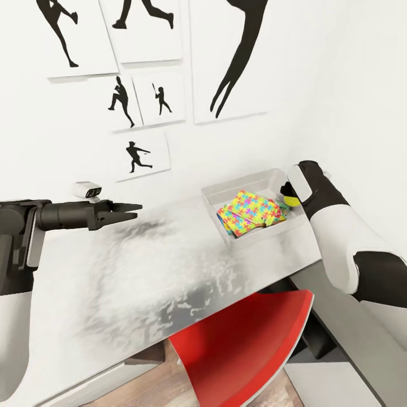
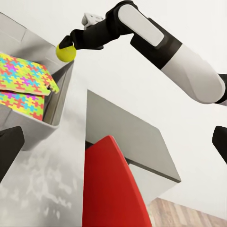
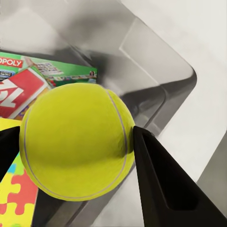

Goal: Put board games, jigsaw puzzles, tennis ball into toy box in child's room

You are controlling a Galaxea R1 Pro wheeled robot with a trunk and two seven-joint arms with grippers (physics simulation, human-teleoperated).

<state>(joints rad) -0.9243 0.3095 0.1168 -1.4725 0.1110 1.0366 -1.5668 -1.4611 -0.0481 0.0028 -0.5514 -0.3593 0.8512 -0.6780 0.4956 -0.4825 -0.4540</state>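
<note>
Your right gripper (image 3: 75, 146) is clamped on the small yellow-green felt tennis ball (image 3: 75, 142), a black finger on each side, held over the right end of the shallow grey rectangular toy box (image 1: 215, 198) on the light grey desk top (image 1: 141, 265). In that box lie the two thin multicolour jigsaw puzzle sheets (image 1: 251, 212), stacked askew, and beneath them a printed green-and-red cardboard board game box (image 3: 42, 85). Your left gripper (image 1: 133, 212) hangs empty above the bare desk well left of the box, fingers wide open; a red curved chair (image 1: 243, 350) sits below the desk edge.
</note>
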